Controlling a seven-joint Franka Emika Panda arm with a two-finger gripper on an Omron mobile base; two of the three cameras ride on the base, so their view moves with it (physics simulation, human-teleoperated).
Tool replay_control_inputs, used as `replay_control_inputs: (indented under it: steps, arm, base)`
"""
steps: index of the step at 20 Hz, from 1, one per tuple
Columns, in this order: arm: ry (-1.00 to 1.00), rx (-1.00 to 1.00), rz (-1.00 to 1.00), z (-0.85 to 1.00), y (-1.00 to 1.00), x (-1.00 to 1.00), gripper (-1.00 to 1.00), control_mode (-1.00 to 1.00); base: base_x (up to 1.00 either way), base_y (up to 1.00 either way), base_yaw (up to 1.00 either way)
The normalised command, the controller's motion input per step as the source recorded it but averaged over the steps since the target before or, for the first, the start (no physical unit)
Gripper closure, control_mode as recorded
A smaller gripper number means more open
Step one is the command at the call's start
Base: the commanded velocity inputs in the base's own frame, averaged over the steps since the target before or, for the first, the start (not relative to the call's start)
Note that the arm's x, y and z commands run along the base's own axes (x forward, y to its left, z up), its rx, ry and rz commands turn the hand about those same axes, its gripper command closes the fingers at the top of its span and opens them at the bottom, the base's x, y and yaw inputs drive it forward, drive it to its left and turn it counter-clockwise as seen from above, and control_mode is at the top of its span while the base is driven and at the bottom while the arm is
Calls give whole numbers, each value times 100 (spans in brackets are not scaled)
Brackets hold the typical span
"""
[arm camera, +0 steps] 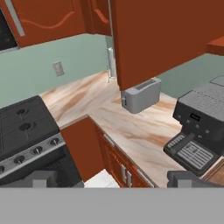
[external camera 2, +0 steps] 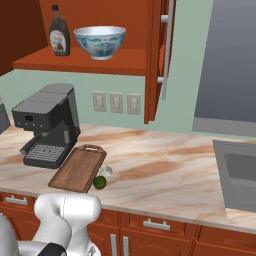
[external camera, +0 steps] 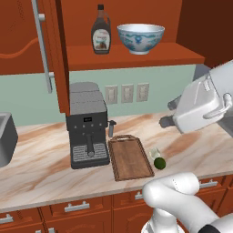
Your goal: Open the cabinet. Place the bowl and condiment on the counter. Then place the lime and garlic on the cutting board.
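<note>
Here the cabinet (external camera: 54,54) stands open, both doors swung wide, and on its shelf sit one condiment (external camera: 101,31) bottle and one bowl (external camera: 140,38), side by side and apart, the bottle to the left. Below, on the counter (external camera: 41,168), lies one cutting board (external camera: 130,157) with its handle end toward the wall, just right of a single black coffee machine (external camera: 87,125). One lime (external camera: 159,163) rests on the marble just off the board's right edge near its front corner, and one garlic (external camera: 155,153) bulb sits right behind it, the two close enough that I cannot tell whether they touch. The right base view adds a sink (external camera 2: 240,175) at the far right of the counter, and shows three wall outlets (external camera 2: 116,102) in a row. The hand view looks the other way along the counter: one grey toaster (arm camera: 141,95) under a wall cabinet, a stove (arm camera: 26,131) with two burners and several knobs showing, and a corner of the coffee machine. The gripper (arm camera: 116,179) shows there as two dark fingertips (arm camera: 43,178) set wide apart with nothing between them; in the left base view the white hand hangs over the right part of the counter, clear of everything.
</note>
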Motion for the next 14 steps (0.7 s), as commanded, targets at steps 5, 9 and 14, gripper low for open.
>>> replay_control_inputs:
  steps: [5,9,14]
  arm:
    - [0,-11,-7,-3,-30,-23,-100,-100]
    - [-2,-8,-8,1,-24,-1,-100,-100]
    - [-9,-10,-8,-2,-18,0,-100,-100]
  base:
    - [0,0,0]
    - [0,0,0]
    - [0,0,0]
